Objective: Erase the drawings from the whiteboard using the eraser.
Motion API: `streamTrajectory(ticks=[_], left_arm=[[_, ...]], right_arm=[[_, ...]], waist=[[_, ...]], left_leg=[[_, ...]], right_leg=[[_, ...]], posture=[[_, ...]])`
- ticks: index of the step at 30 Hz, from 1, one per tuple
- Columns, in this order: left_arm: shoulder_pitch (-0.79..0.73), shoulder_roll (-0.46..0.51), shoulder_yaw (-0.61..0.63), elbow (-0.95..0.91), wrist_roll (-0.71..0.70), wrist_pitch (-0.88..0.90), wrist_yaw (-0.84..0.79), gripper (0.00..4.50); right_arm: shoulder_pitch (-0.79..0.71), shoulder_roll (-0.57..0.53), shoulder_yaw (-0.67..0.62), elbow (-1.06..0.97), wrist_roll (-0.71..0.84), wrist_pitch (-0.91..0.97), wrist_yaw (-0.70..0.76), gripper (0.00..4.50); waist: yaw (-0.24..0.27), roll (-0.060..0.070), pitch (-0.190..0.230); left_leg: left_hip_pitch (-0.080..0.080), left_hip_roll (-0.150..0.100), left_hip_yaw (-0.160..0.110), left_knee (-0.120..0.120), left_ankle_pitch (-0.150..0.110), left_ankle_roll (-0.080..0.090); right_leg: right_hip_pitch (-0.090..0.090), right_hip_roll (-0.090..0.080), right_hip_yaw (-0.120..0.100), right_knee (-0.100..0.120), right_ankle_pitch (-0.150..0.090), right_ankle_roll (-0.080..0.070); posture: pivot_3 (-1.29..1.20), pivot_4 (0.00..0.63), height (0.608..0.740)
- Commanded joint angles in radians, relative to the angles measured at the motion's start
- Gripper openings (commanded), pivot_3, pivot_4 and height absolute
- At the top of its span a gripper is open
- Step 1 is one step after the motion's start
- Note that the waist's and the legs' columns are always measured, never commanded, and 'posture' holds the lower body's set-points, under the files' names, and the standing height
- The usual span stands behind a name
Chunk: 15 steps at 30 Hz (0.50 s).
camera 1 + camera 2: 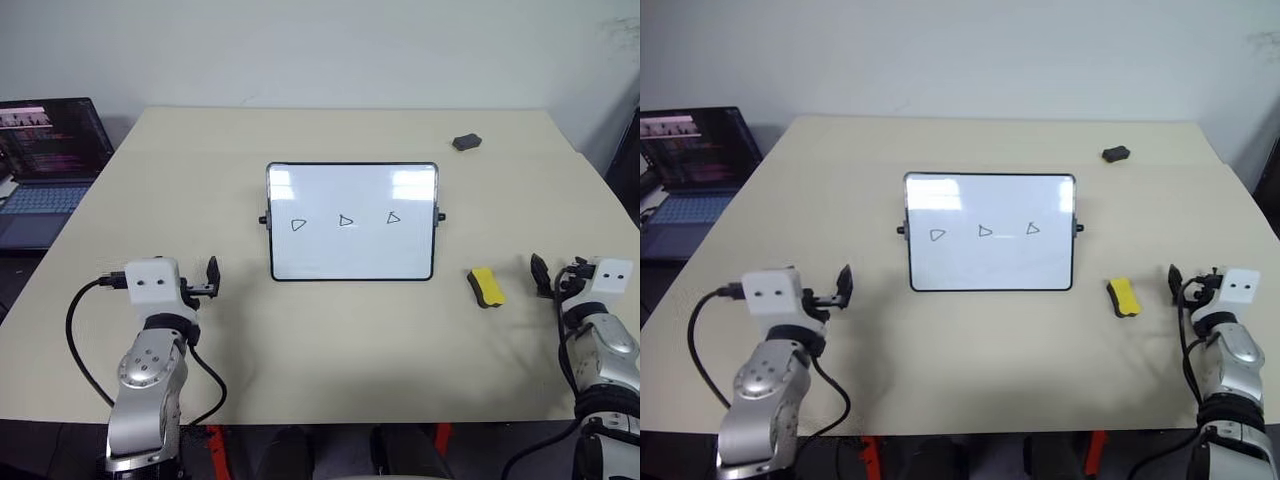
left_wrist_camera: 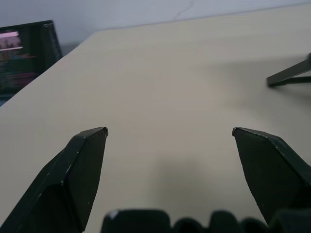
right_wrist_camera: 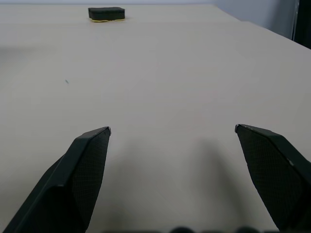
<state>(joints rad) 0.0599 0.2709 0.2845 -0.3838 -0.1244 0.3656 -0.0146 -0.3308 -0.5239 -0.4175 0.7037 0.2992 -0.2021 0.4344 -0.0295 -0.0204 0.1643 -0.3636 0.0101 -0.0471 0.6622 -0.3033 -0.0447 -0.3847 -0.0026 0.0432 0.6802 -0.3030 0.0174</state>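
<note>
A: Left eye view first, going left to right: a laptop [image 1: 45, 165] is cut off at the upper left of the frame, then the left gripper [image 1: 212, 278] at lower left with nothing in it, then the whiteboard [image 1: 352, 222] at the centre of the surface [image 1: 330, 350].

B: And the drawings [image 1: 345, 221]?

A: Three small triangles in a row across the middle of the board, all untouched. So no wiping has begun; I'd judge this the very start, with the pickup still to do.

B: Where is the eraser [image 1: 486, 286]?

A: Lower right of centre, lying on the surface just off the board's lower right corner, yellow side up. The right gripper [image 1: 545, 277] sits beside it, further right, apart from it.

B: State of the fingers?

A: Both pairs stand wide apart and hold nothing; each wrist view shows bare surface between the two black tips.

B: Next move?

A: I'd say the right arm has to swing inward toward the yellow block, straddle it, close, and then carry it to the rightmost triangle.

B: Anything unclear?

A: A small dark lump [image 1: 466, 142] lies at the upper right of the frame, too small to identify. The right wrist view shows a flat dark block with a yellow edge [image 3: 106, 13] far off; I can't say for certain what it is. The board is propped on a black stand.
</note>
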Motion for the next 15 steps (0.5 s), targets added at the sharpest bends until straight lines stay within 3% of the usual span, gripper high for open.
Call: streamTrajectory(ticks=[1, 8, 15], left_arm=[[-0.005, -0.021, 0.039, -0.014, 0.002, -0.021, 0.030, 4.50], [-0.032, -0.017, 0.071, -0.051, -0.052, -0.009, -0.010, 4.50], [-0.054, 0.148, 0.132, -0.113, -0.266, 0.022, -0.267, 4.50]], right_arm=[[-0.006, -0.026, -0.015, -0.039, 0.003, 0.011, -0.018, 4.49], [0.033, 0.010, -0.021, -0.167, 0.033, 0.047, -0.045, 4.49], [0.144, 0.096, -0.039, -0.490, 0.166, 0.245, -0.094, 4.49]], waist=[[0.000, 0.000, 0.000], [0.001, 0.000, 0.000], [0.001, 0.000, 0.000]], left_leg=[[0.000, 0.000, 0.000, 0.000, 0.000, 0.000], [0.000, 0.000, 0.000, 0.000, 0.000, 0.000], [0.000, 0.000, -0.001, 0.000, 0.000, -0.001]], right_leg=[[0.000, 0.000, 0.000, 0.000, 0.000, 0.000], [0.000, 0.000, 0.000, 0.000, 0.000, 0.000], [0.000, 0.000, -0.001, 0.000, 0.000, 0.000]], posture=[[0.00, 0.150, 0.740], [0.00, 0.150, 0.740], [0.00, 0.150, 0.740]])
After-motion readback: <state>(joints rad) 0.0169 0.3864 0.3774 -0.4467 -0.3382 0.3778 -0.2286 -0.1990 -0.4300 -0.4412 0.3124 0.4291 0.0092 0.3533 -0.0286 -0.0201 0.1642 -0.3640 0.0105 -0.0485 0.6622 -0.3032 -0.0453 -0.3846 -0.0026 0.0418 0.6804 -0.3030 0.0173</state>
